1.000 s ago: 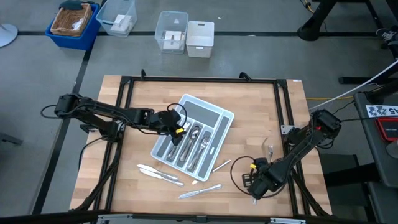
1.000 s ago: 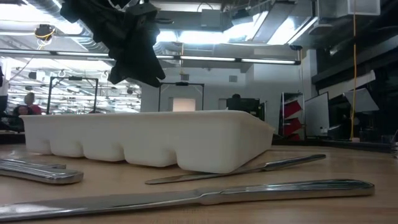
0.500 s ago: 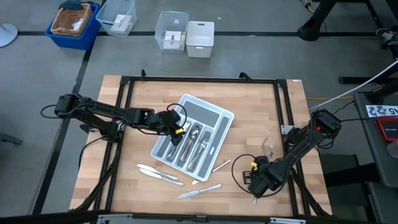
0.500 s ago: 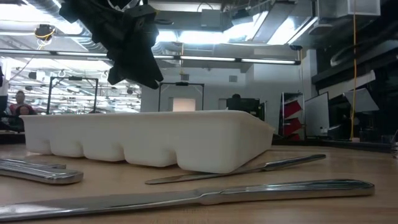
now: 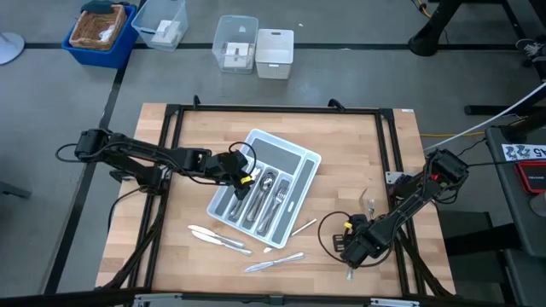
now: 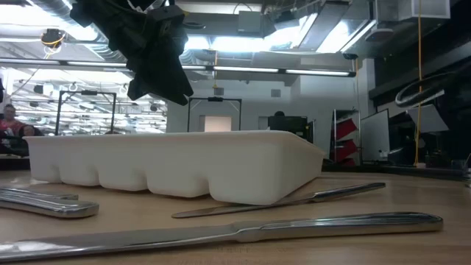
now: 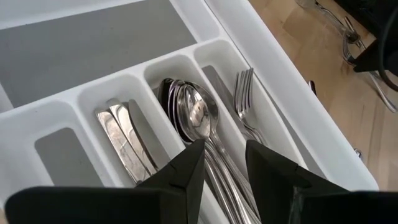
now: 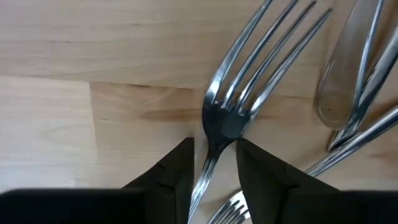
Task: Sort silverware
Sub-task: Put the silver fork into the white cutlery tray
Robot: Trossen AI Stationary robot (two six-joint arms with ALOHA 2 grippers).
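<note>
Wooden table (image 5: 171,153); light grey cutlery tray (image 5: 300,160) lies angled near its middle and serves as reference. Left arm (image 5: 136,155) reaches in from the tray's left side; left gripper (image 7: 221,168) hangs over the tray, fingers parted, nothing held. Directly below it, stacked spoons (image 7: 196,118) fill one compartment; knives (image 7: 124,134) in the next compartment on one side, forks (image 7: 245,93) in the one on the other. Right gripper (image 8: 214,163) is low over the table, well apart from the tray toward the front right corner. Its fingers stand apart on either side of the neck of a fork (image 8: 233,106) lying flat on the wood; contact cannot be told. More silverware just beside that fork. Loose knives (image 5: 217,237) on the table in front of the tray.
</note>
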